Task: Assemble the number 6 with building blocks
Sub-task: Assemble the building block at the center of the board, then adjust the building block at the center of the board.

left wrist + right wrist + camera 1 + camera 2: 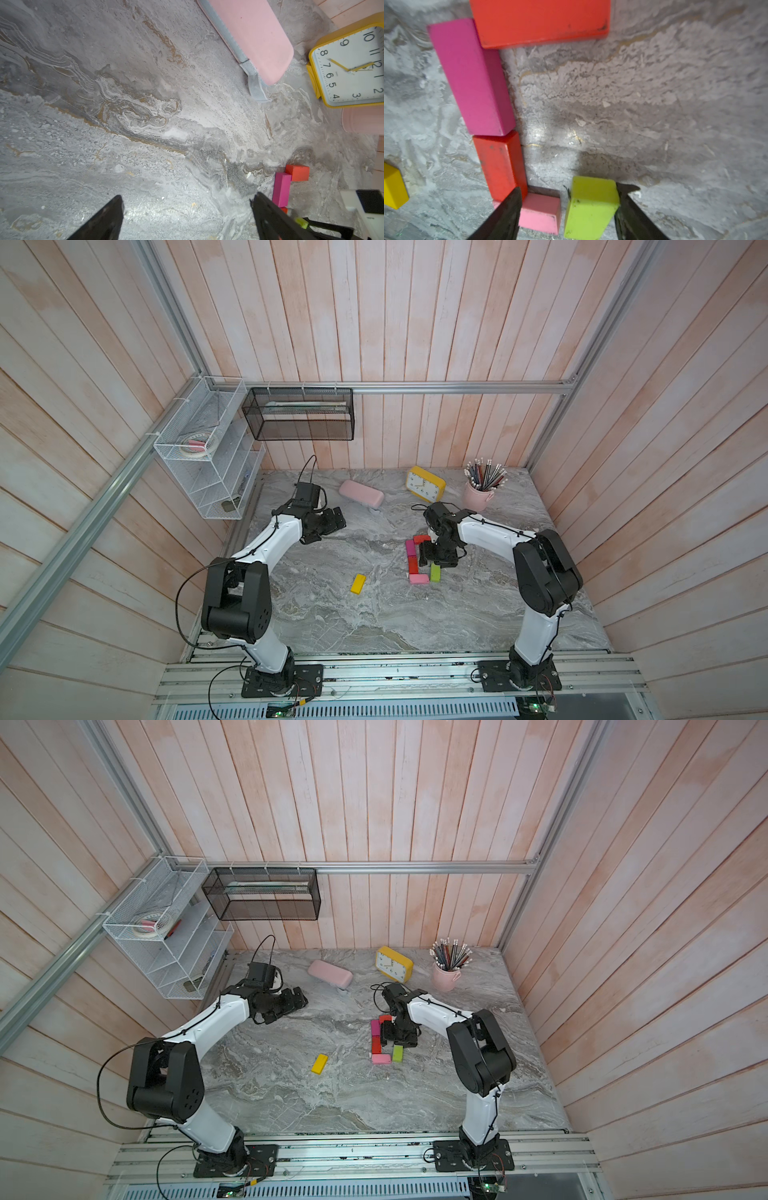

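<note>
Lime green matte brick (591, 207): lies on the table between the parted fingers of the right gripper (572, 190). The pincer is released, with one finger against the brick's side and the other standing off it, over the light pink matte brick (539, 212).
Long stroke: a magenta matte brick (410, 547) and a red matte brick (413, 565) lie end to end, touching.
Far end: a second red matte brick (422, 538) lies crosswise, touching the magenta one's end; the right arm hides part of it in both top views.
Near end: the light pink brick lies crosswise against the red one's end. The lime brick sits just beside its other end, parallel to the stroke, with a thin gap between them.
Yellow matte brick (358, 583): alone and skewed, well apart from the group, on the left arm's side.
Left gripper (187, 196): fingers spread wide with nothing between them, over bare table near the rounded pink case (361, 494).
Open room: bare stone inside the bracket of bricks, and a broad bare stretch from there to the aluminium front rail (395, 672).
Back edge: the case, a square yellow clock (426, 484) and a pink cup of pencils (478, 495) stand near the wall.
Surface: grey veined marble tabletop (374, 614).
Room: pale pink plank walls (415, 323) on three sides; a white wire shelf (208, 464) and a black mesh basket (299, 414) hang by the back left corner.
</note>
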### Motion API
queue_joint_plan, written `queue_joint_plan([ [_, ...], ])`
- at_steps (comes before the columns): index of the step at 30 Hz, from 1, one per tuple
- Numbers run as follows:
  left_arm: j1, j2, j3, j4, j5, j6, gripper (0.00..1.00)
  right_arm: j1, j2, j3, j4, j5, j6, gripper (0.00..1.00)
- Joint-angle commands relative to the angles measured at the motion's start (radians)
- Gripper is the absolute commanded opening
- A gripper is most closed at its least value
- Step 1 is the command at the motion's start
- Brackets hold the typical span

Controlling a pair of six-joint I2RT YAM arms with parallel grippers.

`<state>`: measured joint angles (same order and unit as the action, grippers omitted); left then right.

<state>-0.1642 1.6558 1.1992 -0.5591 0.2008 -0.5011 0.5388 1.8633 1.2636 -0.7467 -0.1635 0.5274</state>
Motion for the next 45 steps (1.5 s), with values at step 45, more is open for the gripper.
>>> queue_joint_plan([
  [45,-0.100,-0.092,-0.142,0.017,0.043,-0.047,0.98,-0.078,-0.143,-0.147,0.130,-0.147,0.114,0.83],
])
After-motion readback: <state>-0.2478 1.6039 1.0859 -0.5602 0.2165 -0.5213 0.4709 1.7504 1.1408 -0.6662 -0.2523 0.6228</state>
